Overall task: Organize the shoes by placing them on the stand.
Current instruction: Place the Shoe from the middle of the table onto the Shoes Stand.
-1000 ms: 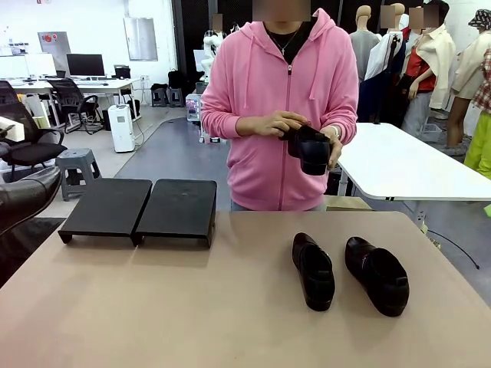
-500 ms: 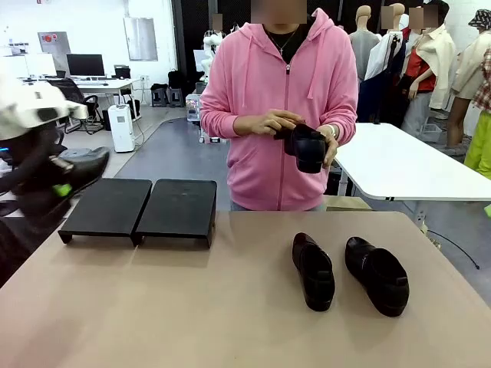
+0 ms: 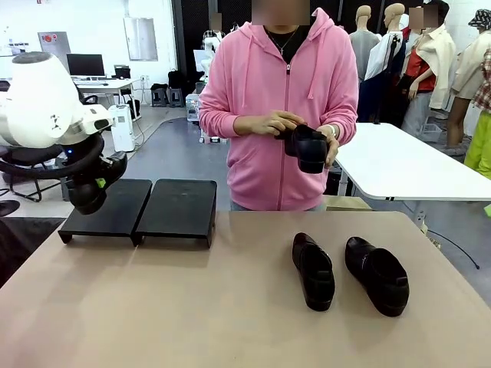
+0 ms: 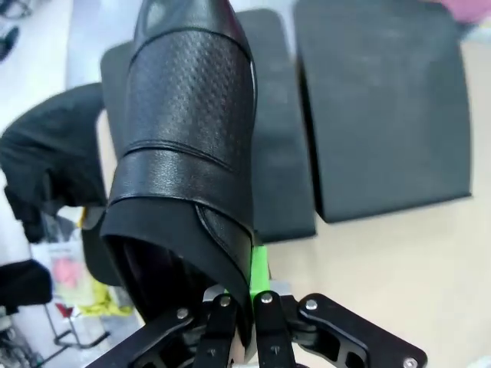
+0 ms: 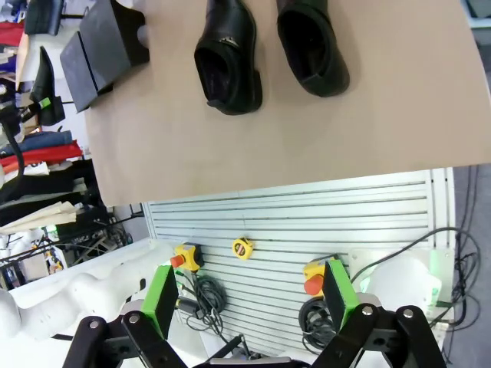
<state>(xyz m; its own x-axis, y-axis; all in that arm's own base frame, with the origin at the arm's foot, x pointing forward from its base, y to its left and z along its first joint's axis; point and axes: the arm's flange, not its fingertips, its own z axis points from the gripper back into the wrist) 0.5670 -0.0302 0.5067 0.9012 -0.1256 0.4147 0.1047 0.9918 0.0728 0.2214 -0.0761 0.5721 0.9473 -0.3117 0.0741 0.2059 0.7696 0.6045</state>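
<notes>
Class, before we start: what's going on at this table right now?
The left gripper is shut on the rim of a black dress shoe, holding it over the stand's left platform. A person in a pink hoodie holds a second shoe in both hands. Two more shoes lie on the table, off the stand. The right gripper is open, back from the table.

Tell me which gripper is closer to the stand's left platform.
Left. The left gripper, shut on a shoe, hangs just over that platform; the open right gripper sits back beyond the table's near edge.
</notes>
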